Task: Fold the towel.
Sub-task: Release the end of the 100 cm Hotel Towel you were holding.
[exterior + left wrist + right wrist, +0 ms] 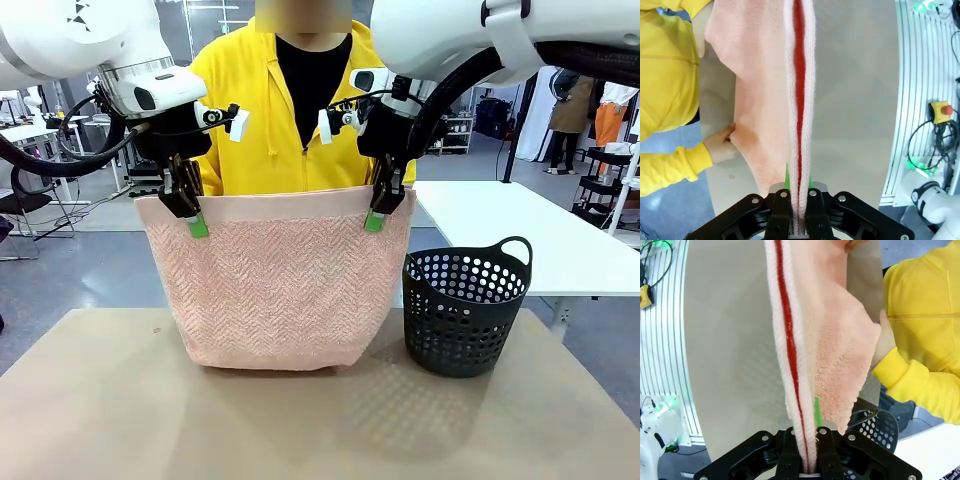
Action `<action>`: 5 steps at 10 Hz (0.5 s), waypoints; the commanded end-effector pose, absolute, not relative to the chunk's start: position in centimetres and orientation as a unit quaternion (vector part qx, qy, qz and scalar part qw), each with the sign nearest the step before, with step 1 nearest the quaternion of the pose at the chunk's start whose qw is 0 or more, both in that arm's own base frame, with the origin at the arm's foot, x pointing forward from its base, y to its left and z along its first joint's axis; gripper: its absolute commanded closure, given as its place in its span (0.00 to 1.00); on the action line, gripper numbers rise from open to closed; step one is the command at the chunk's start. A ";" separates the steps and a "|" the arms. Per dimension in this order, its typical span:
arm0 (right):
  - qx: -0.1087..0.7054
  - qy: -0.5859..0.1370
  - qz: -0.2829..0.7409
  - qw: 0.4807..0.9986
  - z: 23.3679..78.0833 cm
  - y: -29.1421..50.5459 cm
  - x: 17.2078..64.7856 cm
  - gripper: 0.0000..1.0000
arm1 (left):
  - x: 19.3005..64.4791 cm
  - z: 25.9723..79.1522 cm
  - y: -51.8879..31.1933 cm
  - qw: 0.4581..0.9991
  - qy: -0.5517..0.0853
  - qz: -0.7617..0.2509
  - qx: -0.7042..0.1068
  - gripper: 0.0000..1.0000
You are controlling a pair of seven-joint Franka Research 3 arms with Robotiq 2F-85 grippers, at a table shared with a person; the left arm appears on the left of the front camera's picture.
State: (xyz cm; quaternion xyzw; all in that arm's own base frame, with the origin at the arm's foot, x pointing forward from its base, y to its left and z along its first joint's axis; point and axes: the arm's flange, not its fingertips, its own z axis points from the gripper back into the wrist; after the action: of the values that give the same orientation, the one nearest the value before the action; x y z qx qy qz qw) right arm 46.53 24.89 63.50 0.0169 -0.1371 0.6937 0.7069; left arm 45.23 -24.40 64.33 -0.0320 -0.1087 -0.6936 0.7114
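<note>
The left gripper (192, 213) and right gripper (378, 208) are each pinching a top corner of the towel (275, 290), jaws pressed onto the cloth. The towel is hanging doubled over the table (90, 400), just beside the basket (463, 312). A person's hand (720, 145) is gripping the towel's far layer.

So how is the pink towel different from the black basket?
The towel is pink and held up by the left gripper and right gripper; the basket is black and stands alone on the table. The towel is solid cloth; the basket is full of round holes. The towel is wider. Both are at the same table.
</note>
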 end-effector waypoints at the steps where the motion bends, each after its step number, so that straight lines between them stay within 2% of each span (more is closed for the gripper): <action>1: 0.017 -0.136 0.694 0.707 63.5 24.7 46.6 1.00 | 45.3 64.5 -24.3 0.712 -0.111 -0.693 -0.032 1.00; 5: 0.017 -0.136 0.694 0.707 63.5 24.7 46.6 1.00 | 45.3 64.5 -24.3 0.712 -0.111 -0.693 -0.032 1.00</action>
State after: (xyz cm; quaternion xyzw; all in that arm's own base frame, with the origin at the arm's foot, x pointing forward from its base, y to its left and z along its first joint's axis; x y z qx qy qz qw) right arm 46.54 24.87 63.50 0.0169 -0.1372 0.6936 0.7070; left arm 45.22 -24.42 64.33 -0.0320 -0.1086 -0.6937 0.7113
